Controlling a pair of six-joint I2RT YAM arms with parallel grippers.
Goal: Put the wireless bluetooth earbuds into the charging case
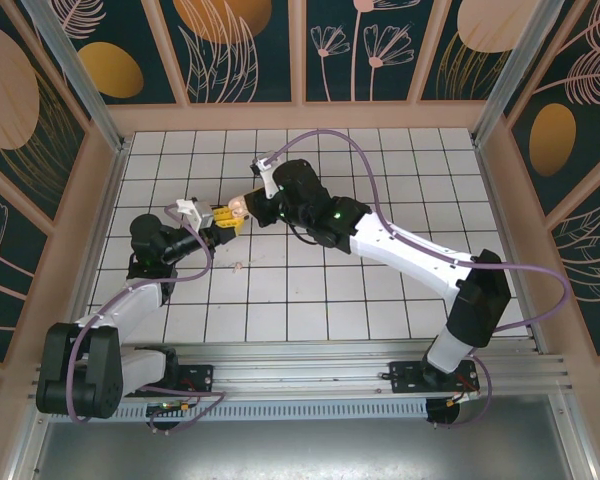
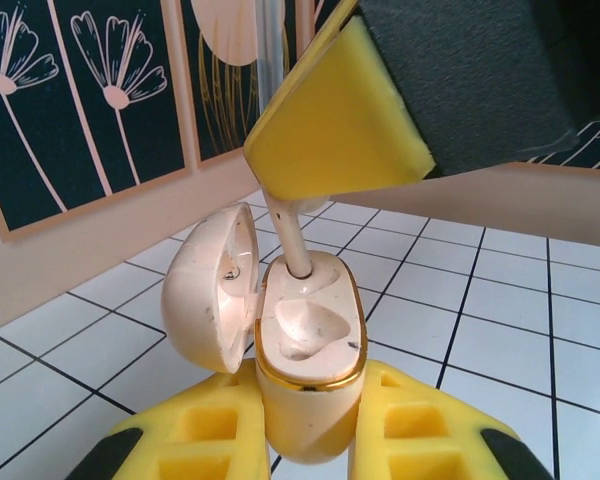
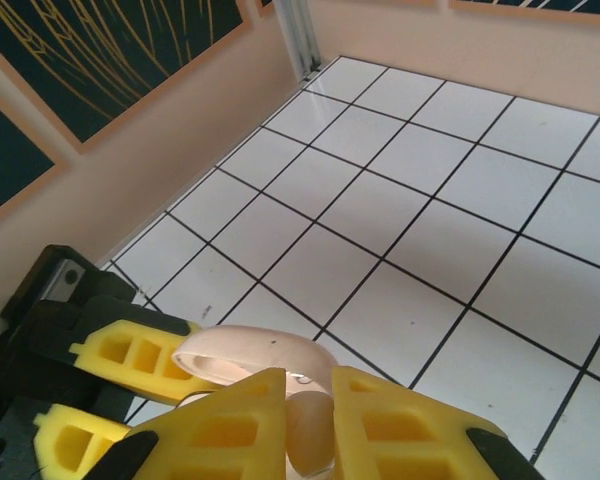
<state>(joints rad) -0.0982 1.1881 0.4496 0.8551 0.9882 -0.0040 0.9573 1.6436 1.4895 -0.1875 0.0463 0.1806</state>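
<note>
My left gripper (image 2: 310, 405) is shut on the cream charging case (image 2: 310, 350), held upright with its gold rim up and its lid (image 2: 208, 290) swung open to the left. The right gripper (image 3: 312, 400) is shut on one whitish-pink earbud (image 3: 310, 435) just above the case. That earbud's stem (image 2: 296, 248) reaches down into the far slot, under a yellow right finger (image 2: 330, 120). The near slot (image 2: 310, 328) is empty. From above, both grippers (image 1: 223, 216) (image 1: 252, 205) meet over the left-centre tiles. A second tiny pale earbud (image 1: 242, 265) lies on the floor below them.
The white tiled floor (image 1: 380, 300) is boxed in by pink walls with dark flower panels (image 1: 245, 50). The left wall (image 1: 85, 230) runs close behind the left arm. In the right wrist view, the left gripper's yellow fingers (image 3: 130, 355) sit at the lower left.
</note>
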